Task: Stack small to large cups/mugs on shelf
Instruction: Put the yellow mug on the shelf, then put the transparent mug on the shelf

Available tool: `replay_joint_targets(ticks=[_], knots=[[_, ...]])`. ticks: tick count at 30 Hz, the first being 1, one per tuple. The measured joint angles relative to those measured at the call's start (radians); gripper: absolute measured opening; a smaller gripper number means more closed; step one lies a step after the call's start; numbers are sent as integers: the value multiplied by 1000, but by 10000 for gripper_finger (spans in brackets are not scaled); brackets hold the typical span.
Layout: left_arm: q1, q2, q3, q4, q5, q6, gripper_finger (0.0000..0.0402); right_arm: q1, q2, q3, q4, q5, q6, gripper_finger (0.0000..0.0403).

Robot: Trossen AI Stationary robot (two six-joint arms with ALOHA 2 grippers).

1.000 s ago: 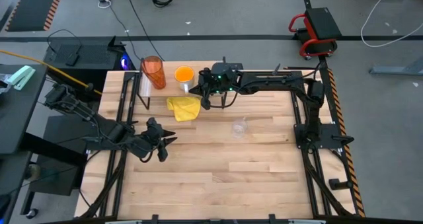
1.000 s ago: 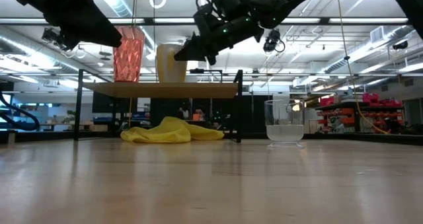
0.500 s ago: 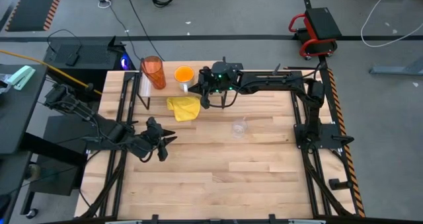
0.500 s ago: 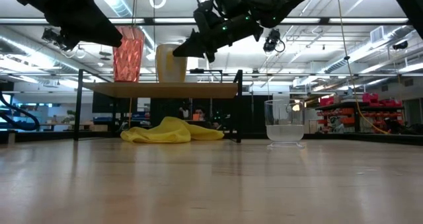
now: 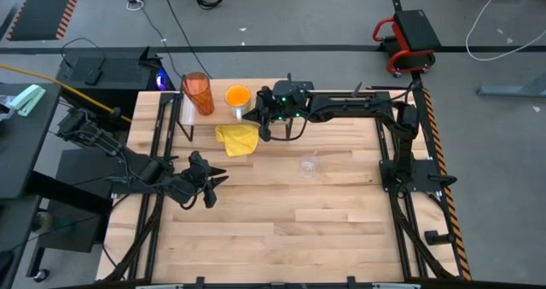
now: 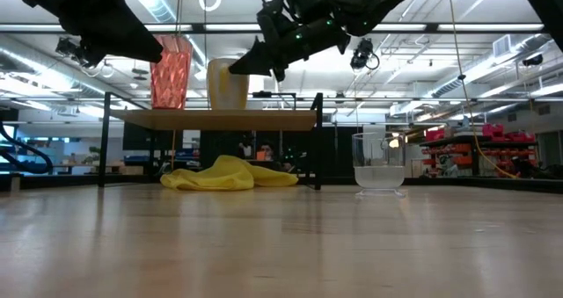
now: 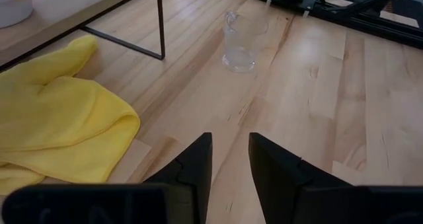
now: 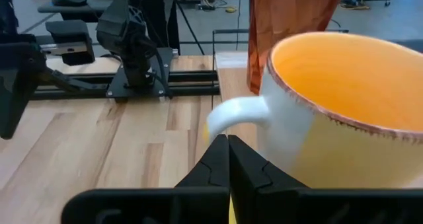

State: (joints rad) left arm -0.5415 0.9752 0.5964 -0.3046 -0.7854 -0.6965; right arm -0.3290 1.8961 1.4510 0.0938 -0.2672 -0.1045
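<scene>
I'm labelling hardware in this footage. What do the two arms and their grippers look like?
Both arms are dark, jointed metal links. The right gripper has green lights glowing on its wrist housing; the left gripper ends in two flat, tapering black fingers. Thin black cables run along the links.

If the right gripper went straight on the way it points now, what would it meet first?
Most likely the white handle of the orange mug on the shelf: the shut right gripper points straight at it, though how close is hard to judge.
</scene>
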Motion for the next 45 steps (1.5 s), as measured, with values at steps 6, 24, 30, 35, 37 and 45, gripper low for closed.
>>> replay_joint_targets(ticks=[6,24,30,35,37,45], knots=[[0,0,0,0,0,0,107,-2,-21,-1,-81,41,-1,6],[0,0,0,-9,0,-27,107,120,-436,-1,-722,213,96,55],[0,0,0,-8,0,-33,107,313,-604,-1,-989,448,250,55],[0,0,0,-7,0,-36,107,542,-710,-77,-1076,635,432,55],[0,0,0,-7,0,-42,107,633,-752,-153,-1066,727,510,55],[0,0,0,-7,0,-44,107,837,-835,-631,-745,971,758,55]])
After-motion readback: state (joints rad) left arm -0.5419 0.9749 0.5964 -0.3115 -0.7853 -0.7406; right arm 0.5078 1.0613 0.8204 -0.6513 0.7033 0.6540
